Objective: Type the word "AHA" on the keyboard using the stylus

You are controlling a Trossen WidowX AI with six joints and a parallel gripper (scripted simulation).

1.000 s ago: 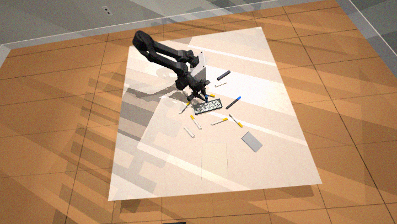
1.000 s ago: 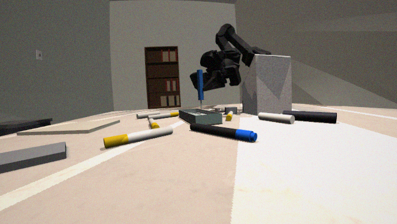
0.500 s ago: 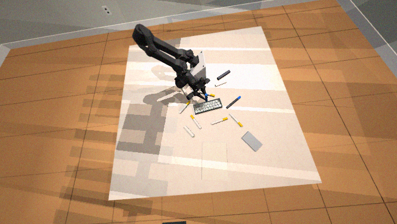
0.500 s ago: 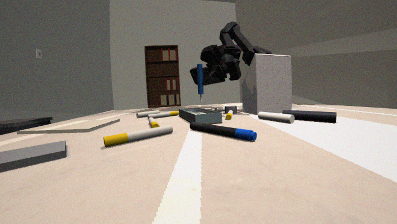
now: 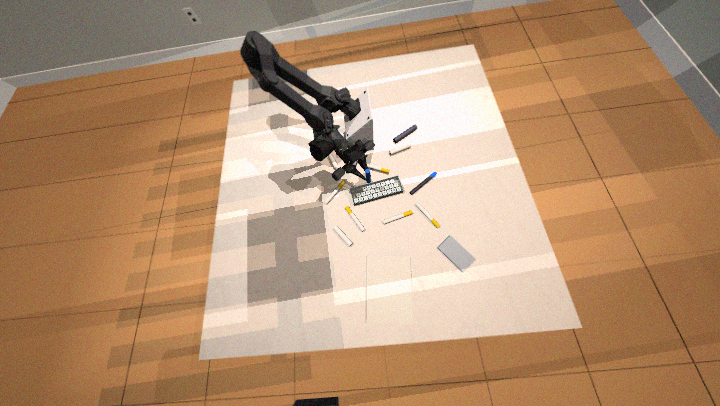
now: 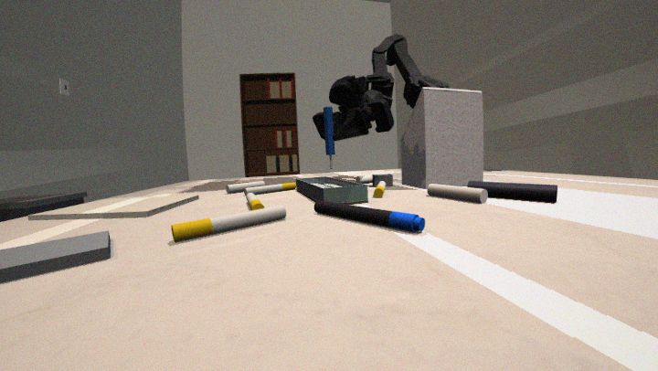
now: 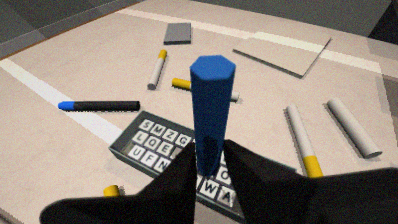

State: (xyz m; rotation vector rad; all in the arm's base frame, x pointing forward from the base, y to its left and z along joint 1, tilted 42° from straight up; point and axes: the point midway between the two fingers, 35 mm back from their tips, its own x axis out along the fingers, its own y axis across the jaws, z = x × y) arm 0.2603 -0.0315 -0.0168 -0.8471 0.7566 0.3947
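The blue stylus (image 5: 368, 174) (image 6: 328, 129) (image 7: 212, 95) stands nearly upright in my gripper (image 5: 366, 178) (image 6: 329, 137) (image 7: 209, 147), which is shut on it. In the exterior view its thin metal tip hangs a little above the keyboard (image 5: 377, 191) (image 6: 346, 194) (image 7: 148, 158), not touching it. The keyboard is a dark green tray with white letter keys. In the wrist view the A key (image 7: 226, 196) and the W key (image 7: 209, 188) show just below the stylus, between the fingers. The stylus tip is hidden there, the fingers cover several keys, and I cannot make out the H key.
White markers with yellow ends (image 5: 397, 217) (image 6: 230, 223) (image 7: 158, 70) lie around the keyboard. A black marker with a blue end (image 5: 423, 183) (image 6: 364, 216) (image 7: 102, 106) lies beside it. A grey block (image 5: 456, 253) (image 6: 55, 250) (image 7: 178, 33) and a thin flat board (image 5: 388, 287) (image 7: 285, 52) lie farther out.
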